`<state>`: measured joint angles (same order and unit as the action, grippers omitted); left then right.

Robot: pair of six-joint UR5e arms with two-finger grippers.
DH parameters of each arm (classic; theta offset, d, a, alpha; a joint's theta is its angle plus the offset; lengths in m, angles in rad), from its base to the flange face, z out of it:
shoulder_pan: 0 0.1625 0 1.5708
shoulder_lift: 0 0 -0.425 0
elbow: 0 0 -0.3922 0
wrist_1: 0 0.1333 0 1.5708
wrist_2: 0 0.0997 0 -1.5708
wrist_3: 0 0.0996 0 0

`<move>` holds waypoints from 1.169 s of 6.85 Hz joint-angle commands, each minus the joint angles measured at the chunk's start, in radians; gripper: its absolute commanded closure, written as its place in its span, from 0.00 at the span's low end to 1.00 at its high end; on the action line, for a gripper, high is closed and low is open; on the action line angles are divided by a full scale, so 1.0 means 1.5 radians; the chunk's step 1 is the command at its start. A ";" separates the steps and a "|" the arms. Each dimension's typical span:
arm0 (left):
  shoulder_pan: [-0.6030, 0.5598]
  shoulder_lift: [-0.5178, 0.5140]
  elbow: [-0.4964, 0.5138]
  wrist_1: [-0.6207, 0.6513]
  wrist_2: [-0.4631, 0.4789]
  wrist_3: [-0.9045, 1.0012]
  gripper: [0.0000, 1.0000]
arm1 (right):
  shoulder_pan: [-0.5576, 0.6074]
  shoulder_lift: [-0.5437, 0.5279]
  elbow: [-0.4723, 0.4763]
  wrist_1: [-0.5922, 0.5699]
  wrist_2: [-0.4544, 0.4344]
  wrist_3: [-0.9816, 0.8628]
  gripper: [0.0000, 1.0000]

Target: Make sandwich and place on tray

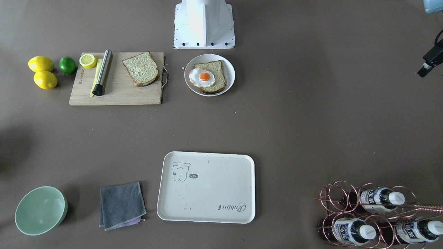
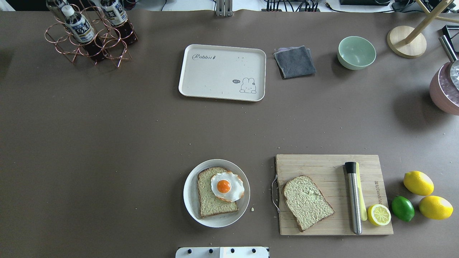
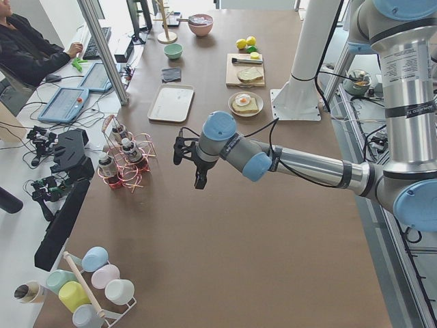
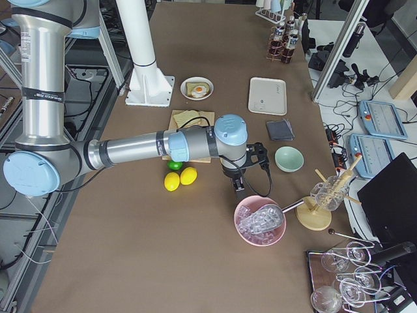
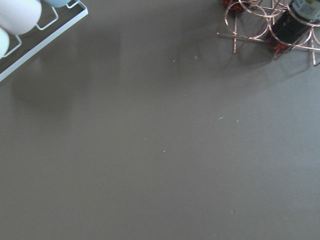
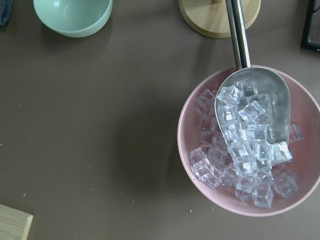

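One bread slice [image 2: 209,202] lies on a round white plate [image 2: 190,200] with the fried egg [image 2: 227,186] on top, near the robot's base. The second slice [image 2: 307,202] lies on the wooden cutting board [image 2: 322,168]. The cream tray [image 2: 222,71] lies bare at the table's far side. My left gripper [image 3: 189,162] hovers over bare table near the bottle rack; it is open. My right gripper [image 4: 238,184] hangs above the table between the lemons and the pink ice bowl; it is open too. Neither is near the bread.
On the board lie a steel tool [image 2: 353,197], a yellow knife and a half lemon [image 2: 379,215]. Two lemons and a lime [image 2: 402,208] sit beside it. A grey cloth [image 2: 294,61], green bowl [image 2: 356,52], pink ice bowl [image 6: 250,145] and bottle rack [image 2: 88,36] stand farther off.
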<state>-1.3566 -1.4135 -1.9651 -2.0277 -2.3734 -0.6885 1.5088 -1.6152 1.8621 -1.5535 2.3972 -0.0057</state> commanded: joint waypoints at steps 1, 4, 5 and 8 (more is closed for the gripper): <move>0.095 -0.068 -0.026 0.000 0.037 -0.189 0.02 | -0.077 0.046 0.009 0.050 0.008 0.160 0.00; 0.196 -0.136 -0.034 0.005 0.107 -0.324 0.02 | -0.221 0.065 0.056 0.147 -0.040 0.421 0.00; 0.249 -0.144 -0.035 0.005 0.160 -0.361 0.02 | -0.260 0.060 0.088 0.147 -0.053 0.472 0.00; 0.293 -0.160 -0.043 0.013 0.196 -0.405 0.02 | -0.416 0.073 0.142 0.148 -0.160 0.643 0.00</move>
<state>-0.9308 -1.6500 -2.0237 -2.0161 -2.0934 -1.2802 0.9841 -1.5158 2.0483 -1.3323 2.2292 0.8609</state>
